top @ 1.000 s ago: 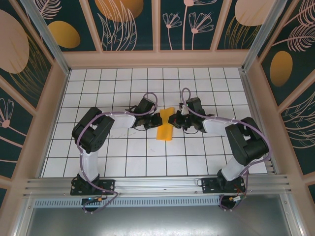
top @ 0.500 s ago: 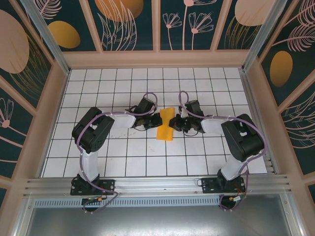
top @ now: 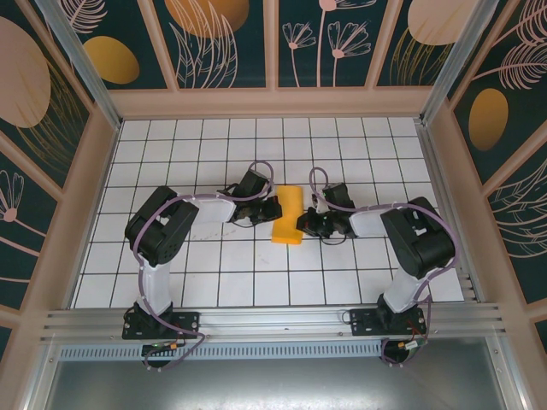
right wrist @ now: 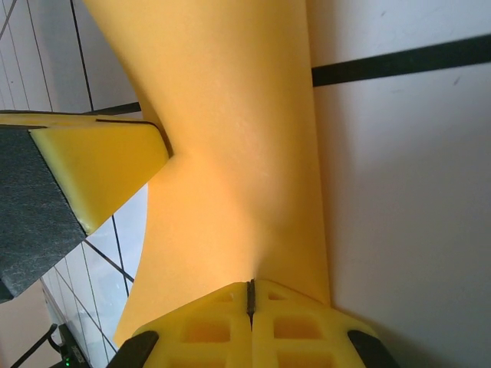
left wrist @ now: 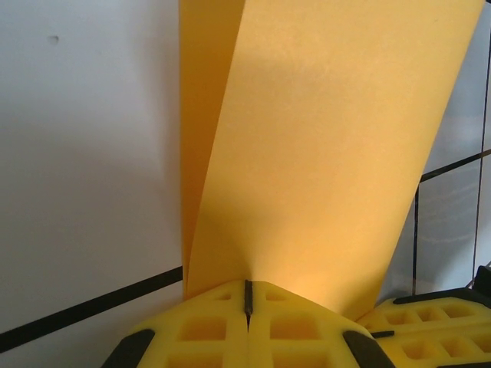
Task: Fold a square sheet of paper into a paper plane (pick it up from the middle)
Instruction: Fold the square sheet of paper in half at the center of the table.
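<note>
This seems to be a robot test cell in a lab, not a home. The table [top: 214,273] under the jaws is a white board with a black grid. Behind the jaws and on both sides of them stand printed panels [top: 342,43] with flowers and leaves, in pale wooden frames. Nearer than the jaws, an aluminium rail [top: 273,323] carries two cabled arms [top: 167,226].
</note>
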Tool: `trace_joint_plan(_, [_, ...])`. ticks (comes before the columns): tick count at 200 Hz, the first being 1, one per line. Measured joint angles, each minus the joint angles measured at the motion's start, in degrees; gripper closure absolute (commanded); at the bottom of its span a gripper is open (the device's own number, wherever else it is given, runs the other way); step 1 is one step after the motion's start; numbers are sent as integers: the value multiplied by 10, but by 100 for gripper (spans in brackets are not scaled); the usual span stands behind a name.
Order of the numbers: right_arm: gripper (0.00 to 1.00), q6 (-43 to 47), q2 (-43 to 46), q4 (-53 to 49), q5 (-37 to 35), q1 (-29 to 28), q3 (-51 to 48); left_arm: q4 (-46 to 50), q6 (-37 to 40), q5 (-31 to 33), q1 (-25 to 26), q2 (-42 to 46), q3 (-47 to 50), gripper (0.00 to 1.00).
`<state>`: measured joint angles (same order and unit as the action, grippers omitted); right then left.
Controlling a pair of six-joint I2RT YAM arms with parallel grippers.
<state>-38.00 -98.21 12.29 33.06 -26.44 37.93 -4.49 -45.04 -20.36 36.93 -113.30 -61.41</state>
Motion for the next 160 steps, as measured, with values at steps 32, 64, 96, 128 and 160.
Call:
trace_joint_plan(32, [100, -1, 35, 1, 2, 2, -4, 0, 0, 0, 0, 0, 0, 100])
trace_joint_plan(64, [100, -9, 63, 30, 19, 2, -16, 0, 0, 0, 0, 0, 0, 100])
trace_joint_plan(96, [100, -19, 55, 50, 34, 2, -53, 0, 0, 0, 0, 0, 0, 100])
trace_joint_plan(128, [100, -19, 40, 59, 35, 2, -80, 0, 4, 0, 0, 0, 0, 100])
trace_joint_plan(160, [100, -19, 40, 62, 35, 2, -81, 0, 5, 1, 1, 0, 0, 100])
